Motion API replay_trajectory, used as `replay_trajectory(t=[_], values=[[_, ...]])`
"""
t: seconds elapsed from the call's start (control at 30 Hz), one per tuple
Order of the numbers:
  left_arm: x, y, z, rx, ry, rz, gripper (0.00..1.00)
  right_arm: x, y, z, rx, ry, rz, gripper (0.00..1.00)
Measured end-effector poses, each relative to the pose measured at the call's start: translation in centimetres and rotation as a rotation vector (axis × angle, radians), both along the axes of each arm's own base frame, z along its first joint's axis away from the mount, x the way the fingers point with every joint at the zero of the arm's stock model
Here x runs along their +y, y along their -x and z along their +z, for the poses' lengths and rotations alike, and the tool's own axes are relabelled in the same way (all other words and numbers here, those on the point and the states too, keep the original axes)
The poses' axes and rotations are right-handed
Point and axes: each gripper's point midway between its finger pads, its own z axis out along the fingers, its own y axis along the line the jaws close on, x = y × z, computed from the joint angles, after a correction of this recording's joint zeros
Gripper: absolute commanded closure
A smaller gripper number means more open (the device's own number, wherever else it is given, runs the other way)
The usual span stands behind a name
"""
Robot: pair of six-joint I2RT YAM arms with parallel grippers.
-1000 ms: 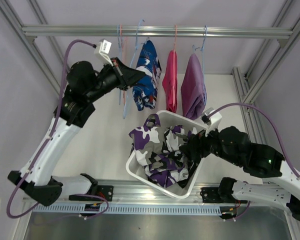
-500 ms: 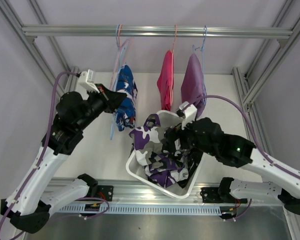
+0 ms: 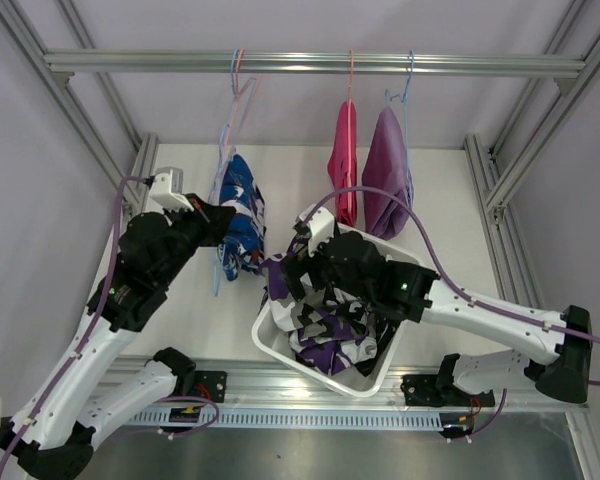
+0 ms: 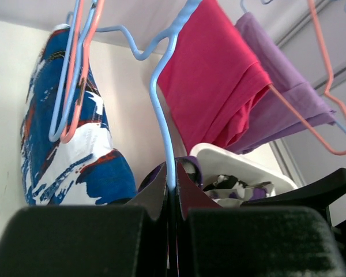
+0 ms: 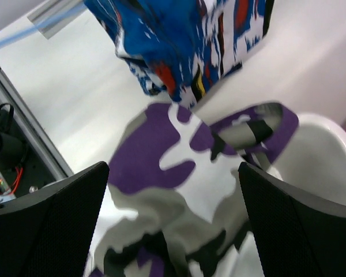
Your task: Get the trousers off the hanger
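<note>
Purple camouflage trousers (image 3: 315,300) lay in the basket (image 3: 263,335); blue-patterned (image 3: 242,215), pink (image 3: 342,175) and lilac pairs (image 3: 385,170) hung waiting. The left gripper (image 4: 172,184) clamped a light-blue hanger (image 4: 155,104); the right gripper (image 5: 170,173) gaped empty.

The blue-white patterned trousers (image 3: 242,215) hang bunched at the left, beside a slanted light-blue hanger (image 4: 156,104). The bright pink trousers (image 3: 342,165) and lilac trousers (image 3: 386,170) hang draped side by side. The purple-white camouflage trousers (image 5: 161,167) lie crumpled in a white basket (image 3: 272,345).
</note>
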Motion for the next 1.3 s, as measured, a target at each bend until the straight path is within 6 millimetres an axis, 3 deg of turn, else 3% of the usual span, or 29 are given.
replay_trajectory(t=[0.37, 0.7, 0.97, 1.3], values=[[0.8, -0.5, -2.5, 0.025, -0.023, 0.051, 1.0, 6.6, -2.3, -4.4, -0.12, 0.077, 0.095, 0.01], [1.2, -0.7, -2.6, 0.017, -0.015, 0.065, 1.0, 11.9, -4.1, -5.0, -0.172, 0.037, 0.165, 0.01], [1.3, -0.7, -2.8, 0.014, -0.012, 0.064, 0.99, 13.7, -5.6, -4.7, -0.195, -0.007, 0.161, 0.01], [1.1, -0.5, -2.6, 0.011, -0.008, 0.051, 0.99, 14.0, -9.1, -6.3, -0.219, -0.028, 0.091, 0.0]])
